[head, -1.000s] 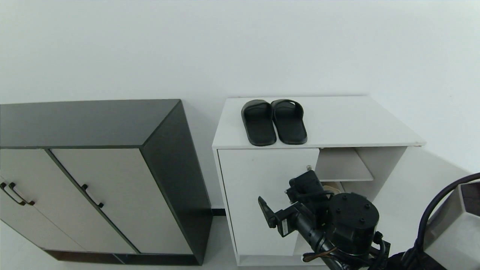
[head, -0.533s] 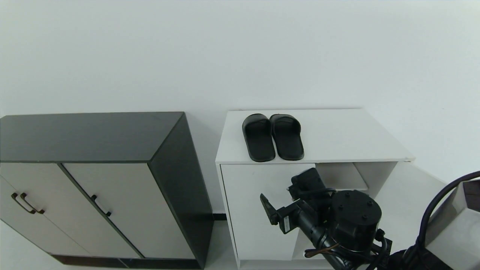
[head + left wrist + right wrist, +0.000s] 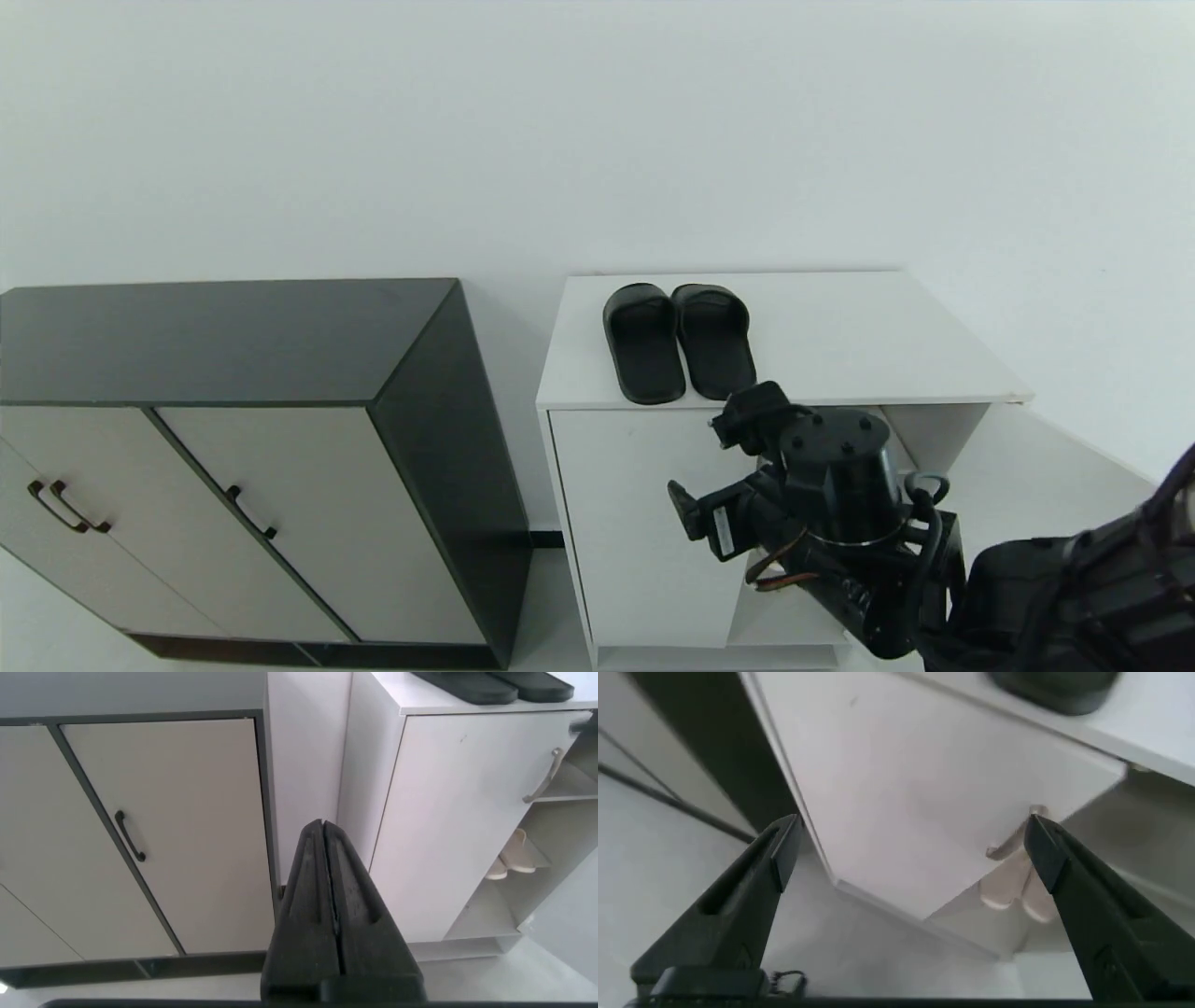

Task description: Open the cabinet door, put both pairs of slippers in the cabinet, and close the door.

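While our right gripper (image 3: 913, 831) hangs with fingers wide apart before the handle (image 3: 1013, 847) of the cabinet door (image 3: 906, 784), the black slippers (image 3: 644, 343) lie just above it on the cabinet top (image 3: 840, 336); we judge them light, bendy rubber, best pinched by the straps. Our left gripper (image 3: 323, 835) is pressed together

Pair of black slippers (image 3: 646, 343) atop white cabinet (image 3: 840, 336); dark cabinet (image 3: 215, 336) just beside
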